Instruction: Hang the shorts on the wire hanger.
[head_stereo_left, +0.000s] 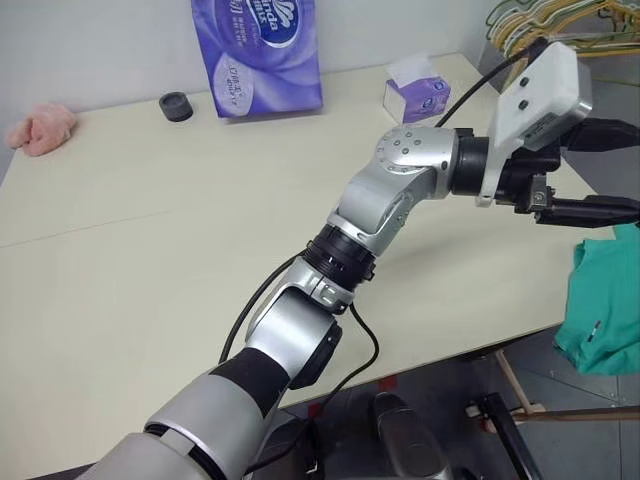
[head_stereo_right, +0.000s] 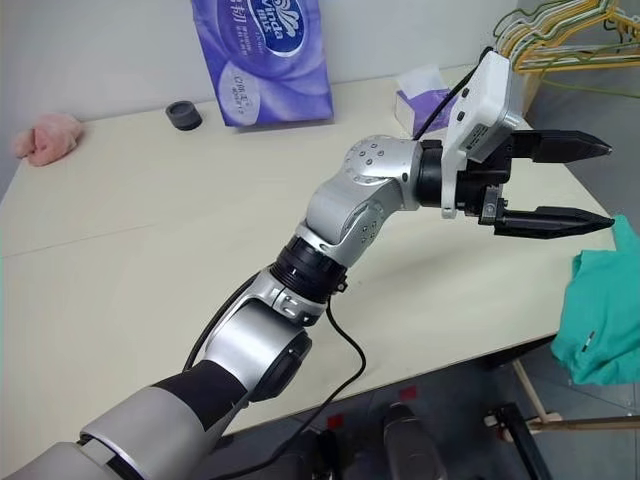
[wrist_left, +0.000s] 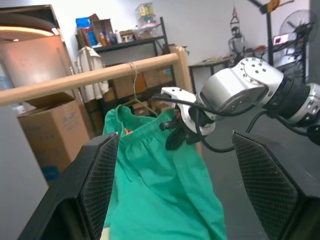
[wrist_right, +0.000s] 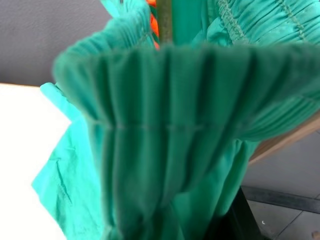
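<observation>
A pink cloth lump (head_stereo_left: 41, 128) was seen at the far left edge of the pale surface (head_stereo_left: 150, 250), at about ten o'clock in the head views. Just right of it, a small black round object (head_stereo_left: 176, 106) lay beside a purple tissue pack (head_stereo_left: 258, 52) standing upright at twelve o'clock. A small tissue box (head_stereo_left: 417, 92) was placed further right, near the back edge.

The left gripper (head_stereo_right: 560, 182) was held out above the surface's right side, at about two o'clock, its jaws spread wide and nothing between them (both black fingers pointed to the right).

A bundle of wire hangers (head_stereo_right: 550, 35) was visible at the top right corner. The shorts (head_stereo_left: 605, 305) hung off the surface's right edge, at about four o'clock. In the left wrist view the shorts (wrist_left: 160, 175) were seen hanging below a wooden rail (wrist_left: 90, 80), with the wire hanger (wrist_left: 134, 92) hooked over that rail and its wire running into the waistband. The right gripper (wrist_left: 175, 135) was clenched on the gathered waistband at that spot. An orange drawstring (wrist_right: 152, 22) showed inside the waistband in the right wrist view.
</observation>
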